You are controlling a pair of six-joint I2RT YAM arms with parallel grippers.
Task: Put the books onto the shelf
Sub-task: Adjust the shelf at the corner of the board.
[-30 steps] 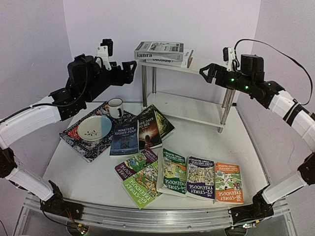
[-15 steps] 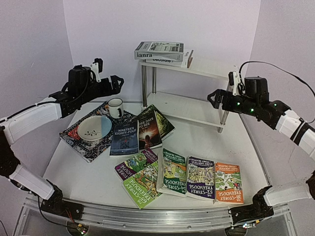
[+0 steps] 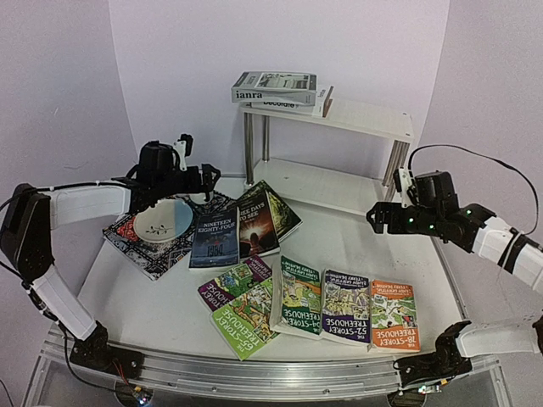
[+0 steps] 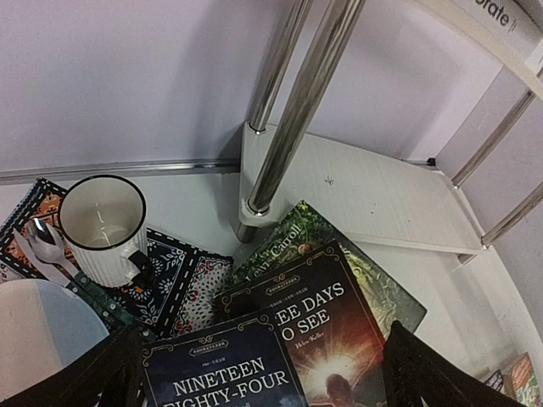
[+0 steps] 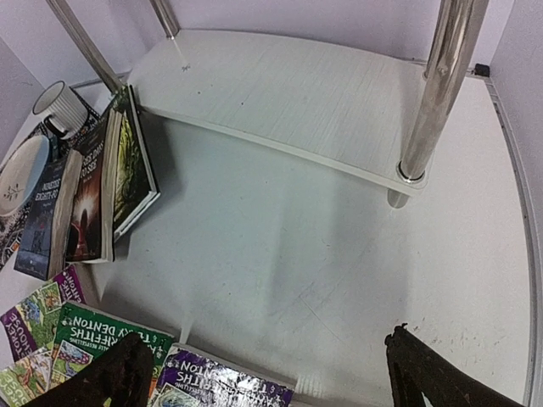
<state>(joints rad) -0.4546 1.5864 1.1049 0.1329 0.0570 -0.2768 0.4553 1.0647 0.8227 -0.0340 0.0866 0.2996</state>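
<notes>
White tabletop against pale lilac walls, and the job is barely begun: only two books (image 3: 276, 89) lie stacked flat on the top board of the shelf (image 3: 373, 119), while its lower board (image 3: 318, 185) carries none. Eight more wait on the table. Three dark ones fan out by the shelf's left leg: Nineteen Eighty-Four (image 3: 214, 237), Three Days to See (image 3: 254, 222) and a green-covered one (image 3: 286, 212) beneath them. Five Treehouse paperbacks lie nearer the arms: orange (image 3: 394, 315), purple (image 3: 345, 307), green (image 3: 299, 298), a second green (image 3: 246, 326) and a second purple (image 3: 222, 288); overlaps may hide another. One mug (image 4: 102, 225), one bowl (image 3: 161, 220) and one spoon (image 4: 42, 242) sit on the single placemat (image 3: 148, 254). The left gripper (image 3: 210, 176) hovers above the mug and the right gripper (image 3: 373, 219) beside the shelf's right leg, both with jaws spread and holding nothing.
</notes>
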